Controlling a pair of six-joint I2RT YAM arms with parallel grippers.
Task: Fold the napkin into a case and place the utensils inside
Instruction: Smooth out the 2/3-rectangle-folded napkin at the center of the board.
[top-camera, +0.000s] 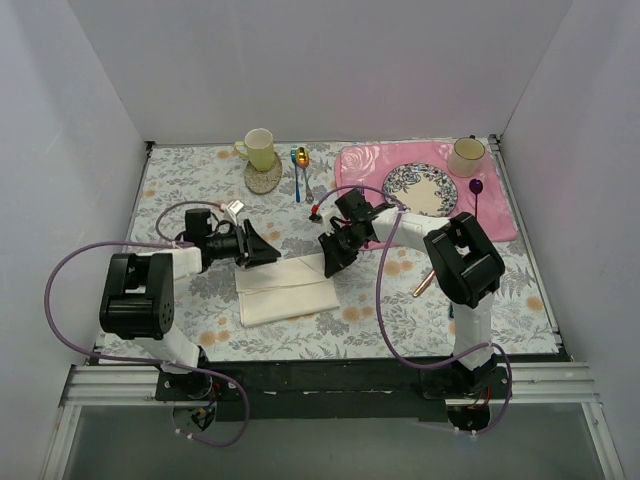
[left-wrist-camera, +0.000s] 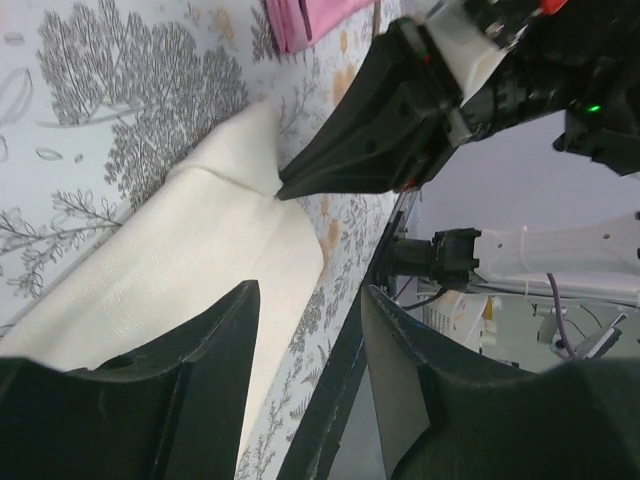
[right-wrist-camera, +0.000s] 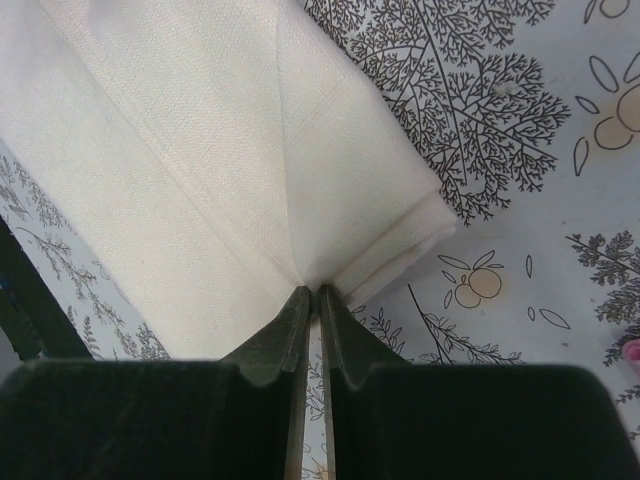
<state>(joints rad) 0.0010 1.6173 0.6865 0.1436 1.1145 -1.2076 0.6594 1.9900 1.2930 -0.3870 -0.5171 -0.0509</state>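
The cream napkin (top-camera: 285, 295) lies folded into a rectangle on the floral tablecloth between the arms. My right gripper (top-camera: 330, 264) (right-wrist-camera: 315, 291) is shut on the napkin's (right-wrist-camera: 200, 150) layered edge at its right end, and the cloth puckers toward the tips. The left wrist view shows that same pinch on the napkin (left-wrist-camera: 180, 260). My left gripper (top-camera: 262, 247) (left-wrist-camera: 308, 290) hovers open over the napkin's far left part with nothing between its fingers. A copper knife (top-camera: 421, 286) pokes out beside the right arm. At the back lies a gold-bowled spoon (top-camera: 301, 157).
A yellow-green cup (top-camera: 259, 148) sits on a round coaster (top-camera: 263, 180) at the back. The pink rose placemat (top-camera: 500, 218) at the back right carries a patterned plate (top-camera: 432, 188), a cream cup (top-camera: 466, 155) and a purple spoon (top-camera: 477, 192). White walls enclose three sides.
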